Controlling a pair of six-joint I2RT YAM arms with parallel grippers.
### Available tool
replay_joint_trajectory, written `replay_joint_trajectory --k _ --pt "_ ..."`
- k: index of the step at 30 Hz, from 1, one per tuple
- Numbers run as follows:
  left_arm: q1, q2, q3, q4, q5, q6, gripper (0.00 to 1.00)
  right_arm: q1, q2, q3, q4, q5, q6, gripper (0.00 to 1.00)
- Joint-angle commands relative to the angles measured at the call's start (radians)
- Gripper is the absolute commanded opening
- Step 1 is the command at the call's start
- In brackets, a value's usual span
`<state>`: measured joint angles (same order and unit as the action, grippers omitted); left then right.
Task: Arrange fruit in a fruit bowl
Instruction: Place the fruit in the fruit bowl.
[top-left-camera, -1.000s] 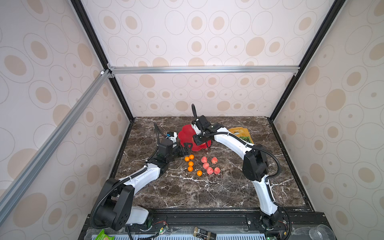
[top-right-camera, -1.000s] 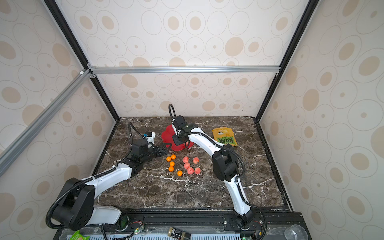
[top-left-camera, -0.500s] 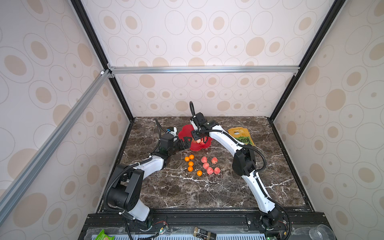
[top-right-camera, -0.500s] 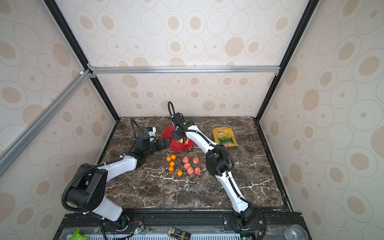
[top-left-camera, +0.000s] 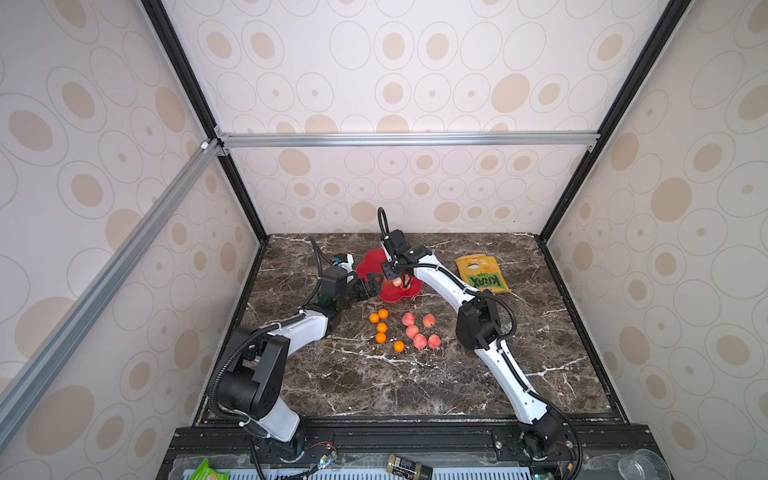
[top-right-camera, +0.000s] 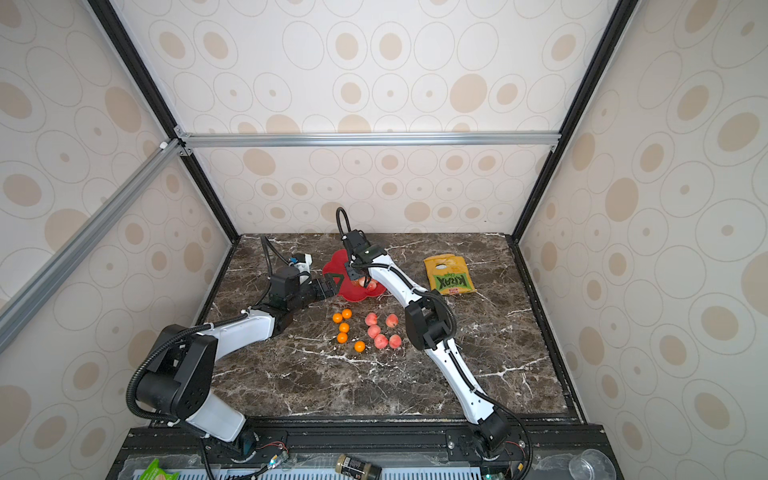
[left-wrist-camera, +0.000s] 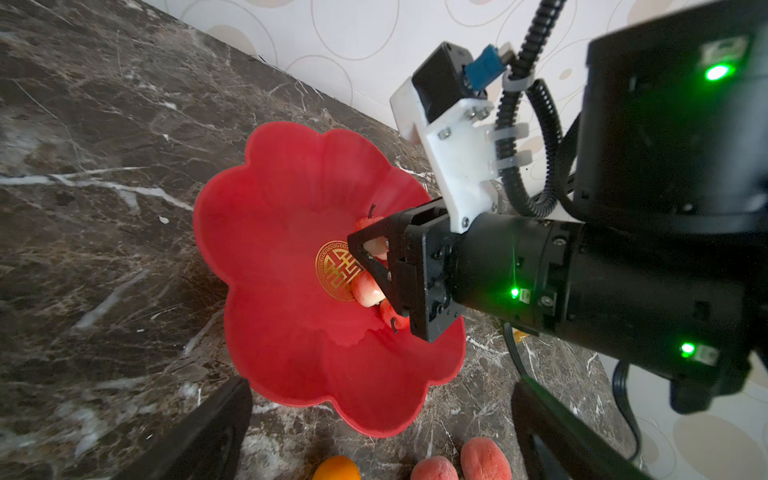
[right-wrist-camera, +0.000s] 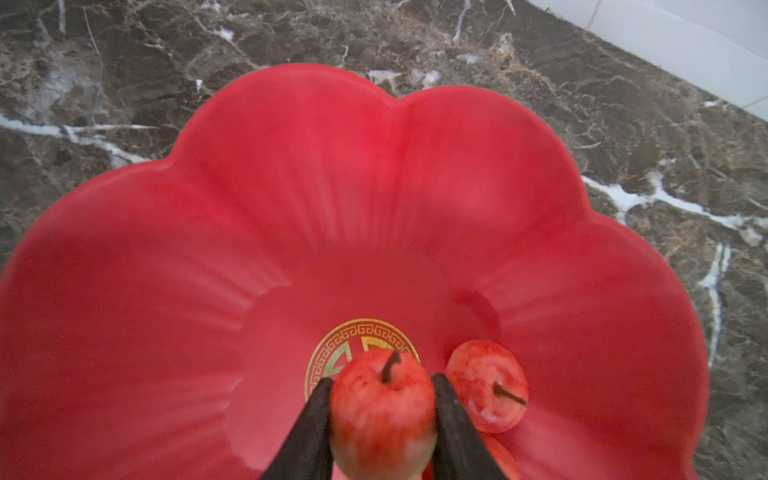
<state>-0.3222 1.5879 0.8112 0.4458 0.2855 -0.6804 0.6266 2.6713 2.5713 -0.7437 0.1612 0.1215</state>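
Observation:
The red flower-shaped fruit bowl (top-left-camera: 376, 266) (top-right-camera: 338, 266) stands at the back of the marble table. My right gripper (right-wrist-camera: 382, 415) (top-left-camera: 397, 280) is shut on a pink-red fruit (right-wrist-camera: 382, 407) just over the bowl's gold centre mark (right-wrist-camera: 332, 353). Beside it in the bowl lies another pink-red fruit (right-wrist-camera: 484, 386), and a third shows partly below. My left gripper (left-wrist-camera: 382, 386) (top-left-camera: 368, 286) is open, with its fingers either side of the bowl's near rim (left-wrist-camera: 374, 428). Several orange fruits (top-left-camera: 381, 327) and several pink-red ones (top-left-camera: 412, 331) lie on the table in front of the bowl.
A yellow-green snack bag (top-left-camera: 480, 274) lies flat to the right of the bowl. Patterned walls close in the table at the back and both sides. On the front rail lie a small bottle (top-left-camera: 409, 467) and a clear cup (top-left-camera: 640, 465).
Both arms have drawn their elbows in over the last second. My right gripper keeps the fruit and now sits low over the bowl's centre. The left gripper stays at the bowl's rim.

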Motion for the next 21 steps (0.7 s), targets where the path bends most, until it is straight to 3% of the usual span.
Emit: replay_joint_trajectory --k 1,21 --pt "0.015 0.022 0.050 0.027 -0.003 0.001 0.98 -0.004 0.028 0.035 0.033 0.047 -0.004 0.35" --pt "0.035 0.039 0.052 0.037 0.013 -0.010 0.98 -0.007 0.071 0.047 0.004 0.087 0.015 0.36"
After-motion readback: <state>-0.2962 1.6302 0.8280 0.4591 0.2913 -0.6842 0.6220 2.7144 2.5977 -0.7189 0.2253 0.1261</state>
